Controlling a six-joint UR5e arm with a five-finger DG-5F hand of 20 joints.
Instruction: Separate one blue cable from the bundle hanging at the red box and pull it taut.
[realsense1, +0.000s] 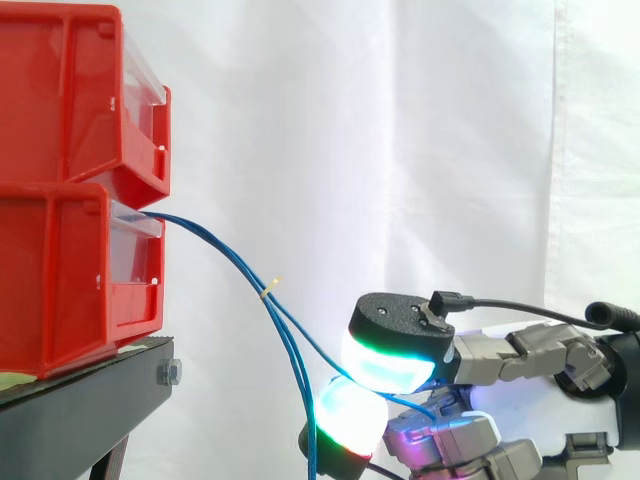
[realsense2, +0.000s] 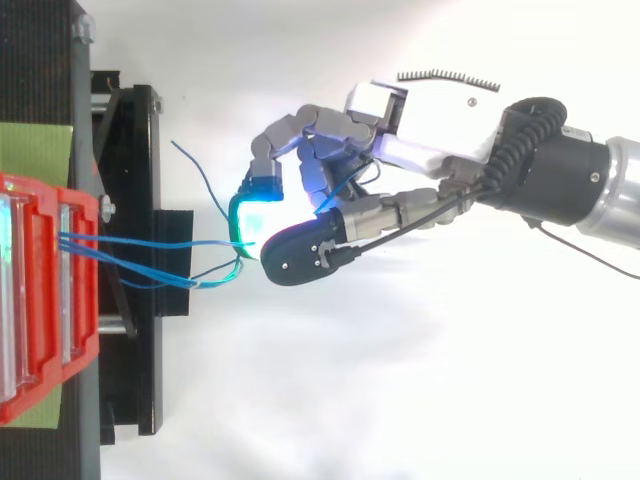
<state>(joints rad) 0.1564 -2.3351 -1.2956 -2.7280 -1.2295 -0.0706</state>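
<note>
While the bundle (realsense1: 215, 245) hung from the lower red box (realsense1: 70, 290) on the left, the hand (realsense2: 430, 140) sat to its right, fingers curled, thumb and one fingertip (realsense1: 352, 412) closed on a single blue cable (realsense1: 312, 338). That strand ran from the yellow tie (realsense1: 270, 290) rightward into the pinch; the others dropped straight down. It curved gently, so it looked short of taut. How firmly the pads clamped it was hard to judge. A good pull would go steadily rightward, away from the box, pinch kept tight, stopping once the line straightened.

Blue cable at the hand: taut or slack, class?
Slack: pinched in the hand, the blue cable curves down from the red box.
</note>
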